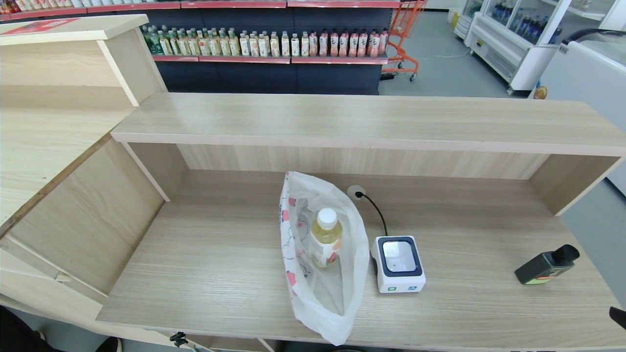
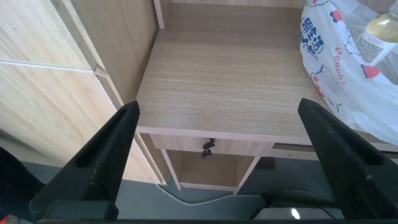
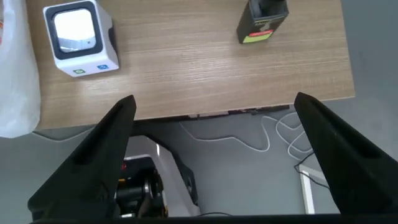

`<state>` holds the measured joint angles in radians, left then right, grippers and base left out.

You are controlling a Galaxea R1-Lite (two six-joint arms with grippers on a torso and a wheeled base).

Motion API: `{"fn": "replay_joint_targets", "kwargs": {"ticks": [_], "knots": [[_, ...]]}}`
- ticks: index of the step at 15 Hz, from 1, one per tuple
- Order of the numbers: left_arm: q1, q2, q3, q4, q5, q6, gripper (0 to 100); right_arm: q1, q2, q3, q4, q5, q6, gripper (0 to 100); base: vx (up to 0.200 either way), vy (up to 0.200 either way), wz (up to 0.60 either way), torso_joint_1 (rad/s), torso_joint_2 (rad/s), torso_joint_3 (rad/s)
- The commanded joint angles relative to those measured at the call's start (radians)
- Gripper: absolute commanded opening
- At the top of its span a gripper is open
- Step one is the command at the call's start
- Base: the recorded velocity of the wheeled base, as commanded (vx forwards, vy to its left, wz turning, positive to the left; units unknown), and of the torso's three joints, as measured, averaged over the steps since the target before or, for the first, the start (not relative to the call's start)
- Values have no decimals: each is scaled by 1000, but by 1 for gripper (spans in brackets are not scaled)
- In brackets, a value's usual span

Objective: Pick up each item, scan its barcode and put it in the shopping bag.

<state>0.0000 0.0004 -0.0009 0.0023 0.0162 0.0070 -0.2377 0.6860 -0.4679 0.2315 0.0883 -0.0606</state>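
A white plastic shopping bag (image 1: 323, 274) lies open on the counter (image 1: 220, 264), and a yellow drink bottle (image 1: 325, 237) with a white cap sits inside it. The bag (image 2: 339, 68) and bottle (image 2: 376, 37) also appear in the left wrist view. Right of the bag stands a white barcode scanner (image 1: 397, 264) with a dark window, seen too as the scanner (image 3: 78, 37). A dark bottle with a green label (image 1: 547, 265) stands at the counter's right end, same bottle (image 3: 262, 22). My left gripper (image 2: 221, 162) hangs open off the counter's front edge. My right gripper (image 3: 217, 162) is open, off the front edge.
A raised wooden shelf (image 1: 362, 122) runs across the back above the counter, with side walls at left (image 1: 88, 215) and right (image 1: 572, 181). A black cable (image 1: 376, 210) leads from the scanner to a hole at the back. Loose white cables (image 3: 273, 137) hang under the counter.
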Motion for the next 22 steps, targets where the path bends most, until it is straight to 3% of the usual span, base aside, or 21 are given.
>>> {"fn": "replay_joint_targets", "kwargs": {"ticks": [1, 5, 9, 12, 18, 22], "knots": [[0, 0, -1, 1, 1, -1, 100, 0, -3, 12, 11, 1, -1, 100, 0, 0, 0, 0, 0, 0], [0, 0, 1, 1, 1, -1, 100, 6, 10, 17, 26, 8, -2, 100, 0, 0, 0, 0, 0, 0], [0, 0, -1, 1, 1, -1, 100, 21, 38, 18, 26, 8, -4, 100, -200, 0, 0, 11, 1, 5], [0, 0, -1, 1, 1, 1, 100, 28, 49, 15, 26, 10, -4, 100, 0, 0, 0, 0, 0, 0], [0, 0, 1, 1, 1, 2, 100, 28, 139, -38, 26, 1, -18, 100, 0, -200, 0, 8, 2, -1], [0, 0, -1, 1, 1, 2, 100, 23, 168, -51, 32, -1, -131, 100, 0, -200, 0, 4, 2, 4]]}}
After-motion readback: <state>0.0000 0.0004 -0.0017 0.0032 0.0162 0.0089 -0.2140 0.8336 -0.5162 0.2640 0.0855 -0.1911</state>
